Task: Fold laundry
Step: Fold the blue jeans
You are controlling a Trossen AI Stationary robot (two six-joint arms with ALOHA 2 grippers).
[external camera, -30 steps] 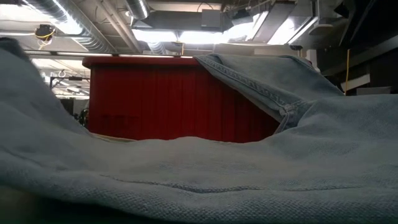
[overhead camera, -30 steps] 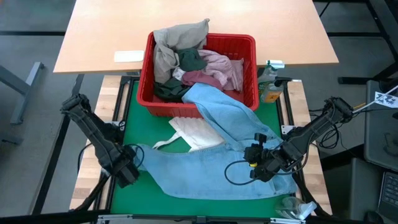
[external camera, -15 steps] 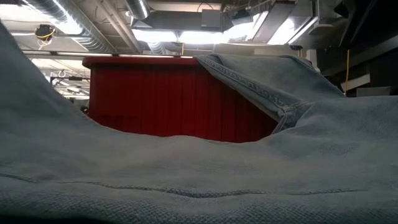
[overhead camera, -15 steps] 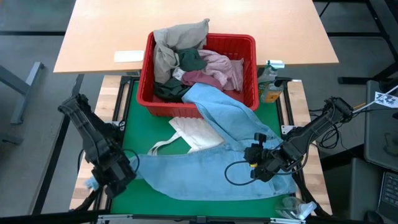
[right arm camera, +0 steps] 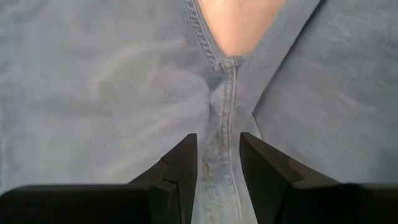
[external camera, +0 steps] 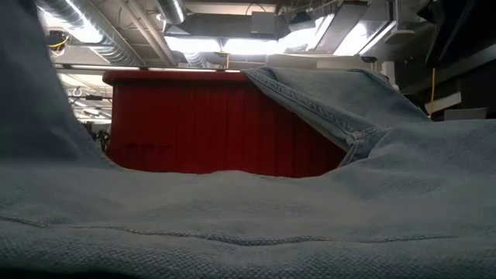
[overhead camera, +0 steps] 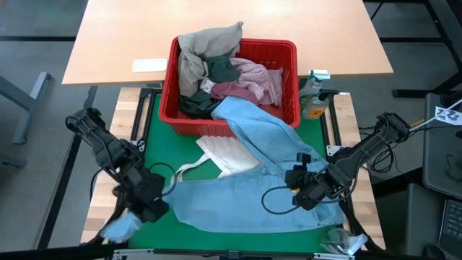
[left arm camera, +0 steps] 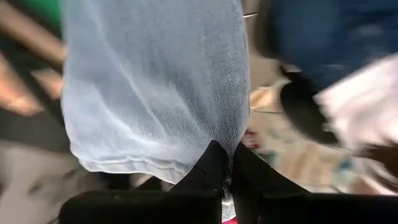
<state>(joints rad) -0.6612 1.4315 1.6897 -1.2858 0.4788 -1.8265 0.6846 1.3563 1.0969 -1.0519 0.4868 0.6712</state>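
The left gripper (overhead camera: 148,204) is clamped on the near-left end of the light blue jeans (overhead camera: 245,195), holding it at the counter's (overhead camera: 238,230) near-left corner. The right gripper (overhead camera: 298,189) is part open above a seam of the same jeans near the right edge. The jeans stretch between them and drape up into the red basket (overhead camera: 281,54), where other clothes (overhead camera: 216,65) are heaped.

The high view is looking down at a slant on the whole counter (overhead camera: 224,227). The low view is sitting at counter height, facing the red basket (external camera: 225,120) across light blue cloth (external camera: 248,225) lying right against the lens. The 2 wrist views are looking along their hands, very close onto that same cloth.
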